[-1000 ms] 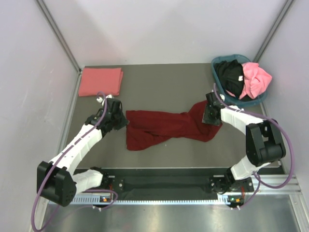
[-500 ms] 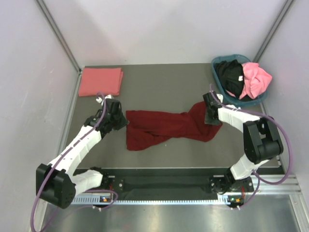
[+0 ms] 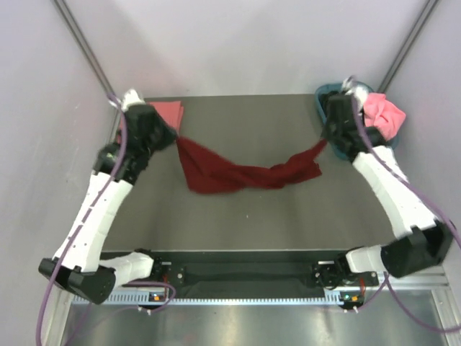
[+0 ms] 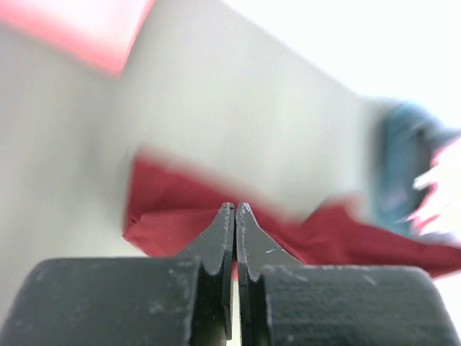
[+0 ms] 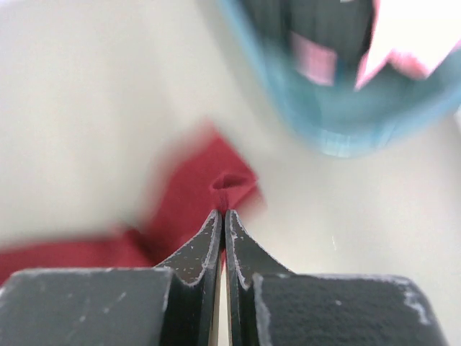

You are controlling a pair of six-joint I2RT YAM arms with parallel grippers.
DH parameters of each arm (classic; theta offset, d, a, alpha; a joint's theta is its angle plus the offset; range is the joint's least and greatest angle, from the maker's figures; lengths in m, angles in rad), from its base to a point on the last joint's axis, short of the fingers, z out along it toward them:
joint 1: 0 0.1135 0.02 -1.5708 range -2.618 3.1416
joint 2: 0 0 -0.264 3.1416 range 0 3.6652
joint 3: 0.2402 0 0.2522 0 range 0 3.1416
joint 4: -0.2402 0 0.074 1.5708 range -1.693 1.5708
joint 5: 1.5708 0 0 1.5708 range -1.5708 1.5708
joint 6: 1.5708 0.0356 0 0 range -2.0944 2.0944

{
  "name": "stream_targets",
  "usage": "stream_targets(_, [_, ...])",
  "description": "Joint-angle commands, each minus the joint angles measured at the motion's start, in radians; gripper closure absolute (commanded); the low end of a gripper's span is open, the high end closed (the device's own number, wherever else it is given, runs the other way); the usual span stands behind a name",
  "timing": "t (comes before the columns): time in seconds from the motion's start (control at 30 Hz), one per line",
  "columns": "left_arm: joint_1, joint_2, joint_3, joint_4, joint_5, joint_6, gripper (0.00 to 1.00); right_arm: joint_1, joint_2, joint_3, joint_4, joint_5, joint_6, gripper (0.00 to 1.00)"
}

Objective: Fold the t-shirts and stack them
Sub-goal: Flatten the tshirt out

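Observation:
The dark maroon t-shirt (image 3: 238, 171) hangs in the air between both grippers, sagging in the middle above the table. My left gripper (image 3: 173, 138) is shut on its left corner; the cloth also shows in the left wrist view (image 4: 187, 223). My right gripper (image 3: 330, 141) is shut on its right corner, with the cloth (image 5: 216, 184) seen in the right wrist view. The folded salmon-pink t-shirt (image 3: 167, 112) lies at the back left, partly hidden by my left arm. The bright pink t-shirt (image 3: 385, 115) lies in the basket; the black one is hidden behind my right arm.
The teal-blue basket (image 3: 322, 97) stands at the back right corner, blurred in the right wrist view (image 5: 346, 115). Grey walls close in the table on the left, back and right. A metal rail runs along the near edge.
Both arms have risen and moved back, lifting the maroon t-shirt off the table and leaving it sagging between them. The right arm now covers the black t-shirt.

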Motion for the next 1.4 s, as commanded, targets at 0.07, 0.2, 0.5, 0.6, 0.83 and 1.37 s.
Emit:
stream_targets(0.07, [0.008, 0.008, 0.522, -0.139, -0.184, 0.063, 1.00, 0.012, -0.278, 0.340, -0.096, 0.117, 0.012, 1.00])
stream_targets(0.2, [0.008, -0.034, 0.678, -0.217, -0.152, 0.039, 1.00, 0.012, -0.445, 0.362, -0.096, 0.121, 0.041, 1.00])
stream_targets(0.5, [0.008, -0.164, 0.637, -0.310, 0.075, -0.004, 1.00, 0.012, -0.691, 0.336, -0.211, -0.004, 0.121, 1.00])
stream_targets(0.6, [0.008, -0.186, 0.641, -0.325, 0.054, 0.006, 1.00, 0.011, -0.665, 0.335, -0.254, -0.005, 0.104, 1.00])
stream_targets(0.83, [0.008, -0.181, 0.454, -0.319, -0.044, 0.036, 1.00, 0.011, -0.503, 0.073, -0.149, 0.009, 0.090, 1.00])
stream_targets(1.37, [0.061, -0.110, -0.276, 0.049, 0.001, 0.016, 1.00, 0.007, 0.239, 0.104, 0.047, -0.109, 0.024, 0.57])
